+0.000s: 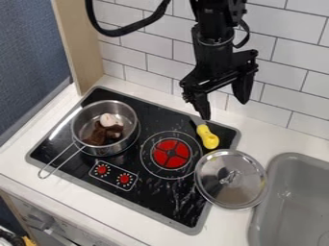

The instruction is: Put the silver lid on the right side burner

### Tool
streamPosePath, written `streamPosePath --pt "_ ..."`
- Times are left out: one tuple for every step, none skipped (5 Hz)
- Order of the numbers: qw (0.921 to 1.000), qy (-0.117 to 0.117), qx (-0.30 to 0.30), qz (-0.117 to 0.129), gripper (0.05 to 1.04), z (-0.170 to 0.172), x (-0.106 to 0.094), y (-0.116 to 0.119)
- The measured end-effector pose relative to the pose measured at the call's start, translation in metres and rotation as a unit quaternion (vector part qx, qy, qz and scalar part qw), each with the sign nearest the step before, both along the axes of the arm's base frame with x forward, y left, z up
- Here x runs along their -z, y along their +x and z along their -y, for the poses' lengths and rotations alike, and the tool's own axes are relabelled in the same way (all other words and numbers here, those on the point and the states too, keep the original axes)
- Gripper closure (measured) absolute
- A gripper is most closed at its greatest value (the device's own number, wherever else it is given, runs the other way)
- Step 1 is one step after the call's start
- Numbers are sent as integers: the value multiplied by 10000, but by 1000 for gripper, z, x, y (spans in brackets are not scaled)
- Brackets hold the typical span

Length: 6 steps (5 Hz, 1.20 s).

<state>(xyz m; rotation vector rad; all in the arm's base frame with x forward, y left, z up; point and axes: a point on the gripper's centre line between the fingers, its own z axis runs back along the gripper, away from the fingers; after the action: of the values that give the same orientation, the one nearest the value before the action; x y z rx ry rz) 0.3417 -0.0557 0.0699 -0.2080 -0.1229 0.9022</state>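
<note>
My gripper (225,108) hangs open above the back right part of the stove, with its two fingers apart and nothing between them. The silver lid (218,190) lies lower down in the view, knob up, partly over the stove's right edge and partly on the white counter. Left of the lid, the right side burner (170,153) shows as a bare red disc with a dark cross, ringed by thin circles. The lid's left rim reaches close to the outer ring.
A steel pot (82,120) holding brown and pale items stands on the left of the stove (164,209), its wire handle pointing front left. A yellow-handled utensil (208,137) lies behind the lid. A grey sink (292,202) is at right; a tiled wall (157,46) stands behind.
</note>
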Motion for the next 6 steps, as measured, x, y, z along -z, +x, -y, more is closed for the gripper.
streamPosePath --pt "9999 17 15 -136 84 0 9 -2" --pt "9989 196 393 -140 84 -3 12 -5" --pt "9941 517 952 -61 84 -4 3 -12" --pt "9813 525 1848 147 84 0 -5 -27" --pt "9567 828 2782 194 84 2 -1 -35" --pt "9258 1063 3605 403 84 11 -3 -47"
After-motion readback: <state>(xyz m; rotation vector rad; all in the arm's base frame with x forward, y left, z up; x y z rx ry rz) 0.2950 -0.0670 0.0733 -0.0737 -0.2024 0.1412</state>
